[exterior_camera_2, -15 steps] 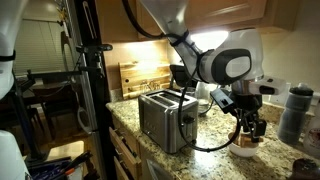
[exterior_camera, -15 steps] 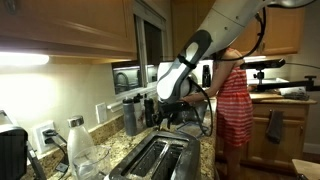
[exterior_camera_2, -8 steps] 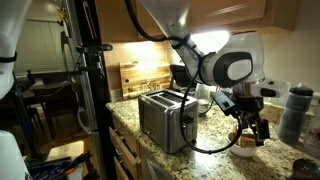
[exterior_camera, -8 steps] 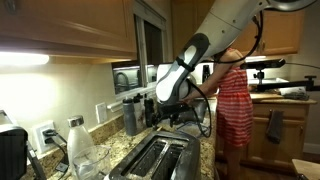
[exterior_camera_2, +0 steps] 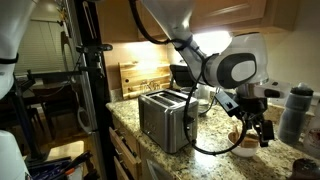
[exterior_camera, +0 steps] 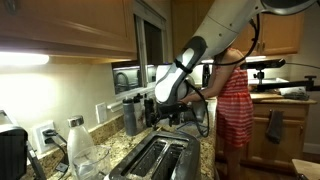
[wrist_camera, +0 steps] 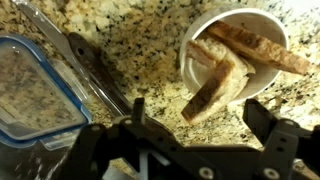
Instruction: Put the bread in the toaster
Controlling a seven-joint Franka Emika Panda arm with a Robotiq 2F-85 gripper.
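Open hand (wrist_camera: pixel 200 112) over the bowl (wrist_camera: pixel 192 50) of bread (wrist_camera: pixel 215 85)
Jaws wide and empty, likely lining up a pick; toaster (exterior_camera_2: pixel 165 120) sits apart from it, by the counter (wrist_camera: pixel 130 30) edge.

The toaster (exterior_camera_2: pixel 165 120) is glossy metal; the countertop (wrist_camera: pixel 140 40) speckled polished stone; the bread (wrist_camera: pixel 215 85) matt and rough.
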